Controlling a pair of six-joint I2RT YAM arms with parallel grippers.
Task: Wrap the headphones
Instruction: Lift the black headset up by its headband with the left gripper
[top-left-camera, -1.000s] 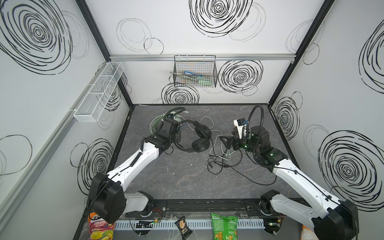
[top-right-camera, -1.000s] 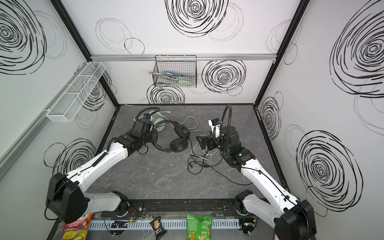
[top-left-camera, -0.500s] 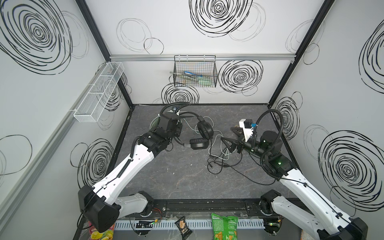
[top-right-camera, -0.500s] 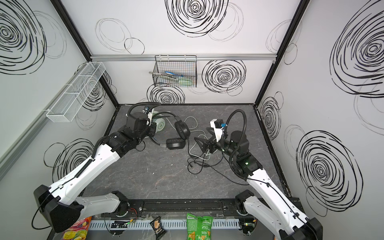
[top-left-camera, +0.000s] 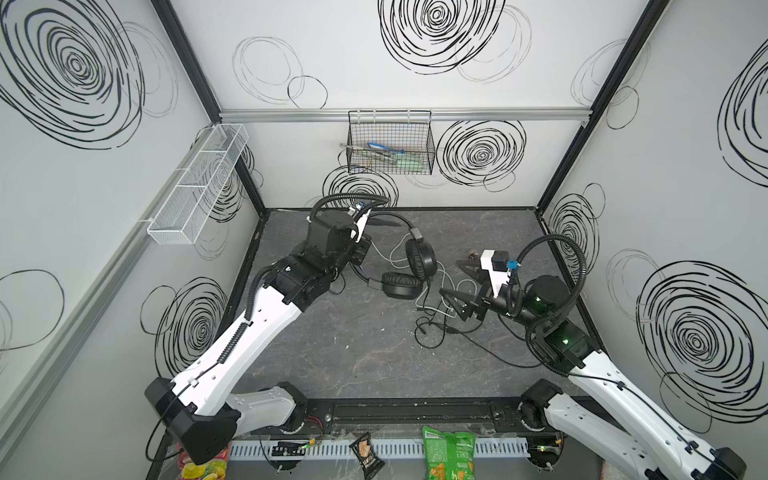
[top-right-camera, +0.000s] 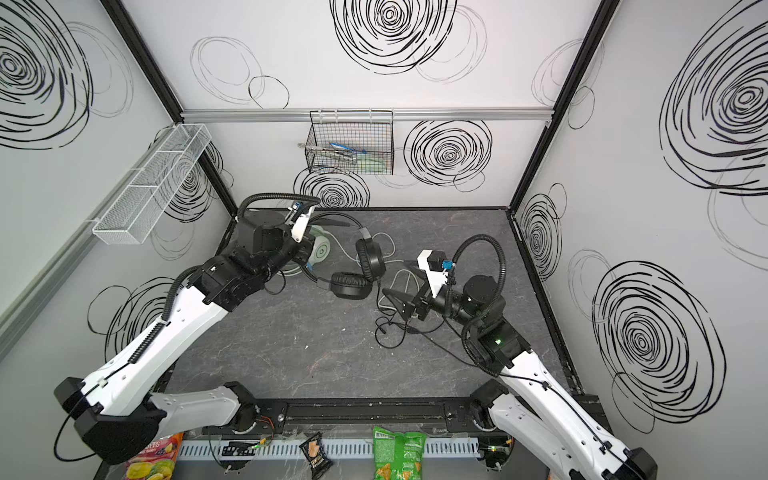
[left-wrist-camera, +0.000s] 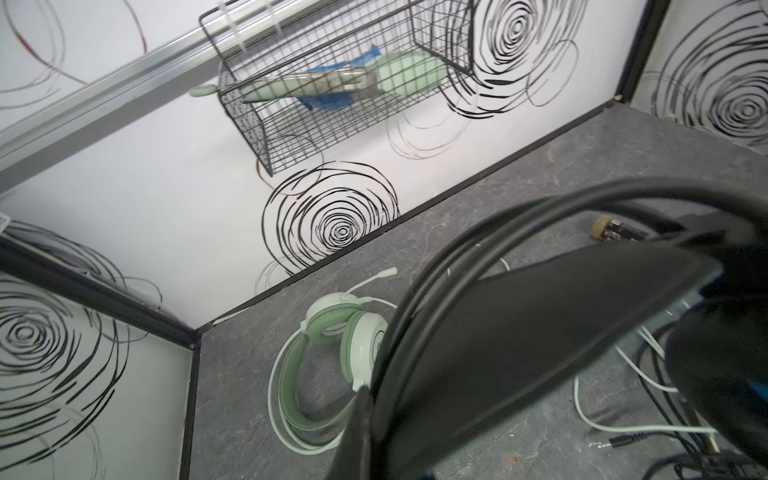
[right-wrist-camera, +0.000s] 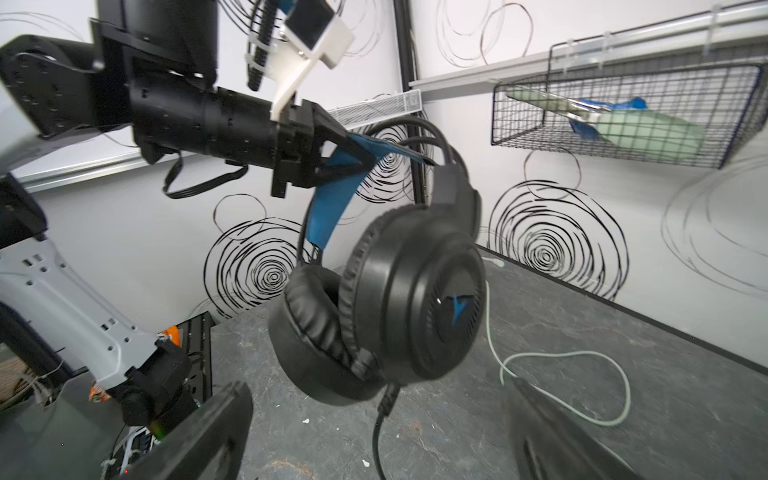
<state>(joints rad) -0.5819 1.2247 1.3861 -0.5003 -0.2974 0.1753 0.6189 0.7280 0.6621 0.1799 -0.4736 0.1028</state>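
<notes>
Black jaws of the left end effector (right-wrist-camera: 353, 158) are clenched on the blue-lined headband of the black headset (right-wrist-camera: 415, 299). The headset hangs from that pinch with its two ear cups downward and clear of the bench (top-left-camera: 353, 353), the headband's arc standing roughly upright. From the lower cup the black cable (right-wrist-camera: 377, 432) drops straight down and, in a top view, runs on into a loose tangle (top-left-camera: 434, 328) lying on the bench on the right arm's side. The right end effector (top-left-camera: 451, 279) sits just beside the hanging cups and faces them, its jaws spread wide and grasping nothing. The tangle lies below and slightly in front of it, so this arm looks the nearer one to take the cable, reaching down rather than across. A white cable (right-wrist-camera: 561, 357) crosses the same patch (it could easily be caught up by mistake) and appears to lead back to the mint-green headset (left-wrist-camera: 332, 357). That headset lies flat on the bench near the far corner on the left arm's side, below the left end effector, untouched and with its lead unwrapped
</notes>
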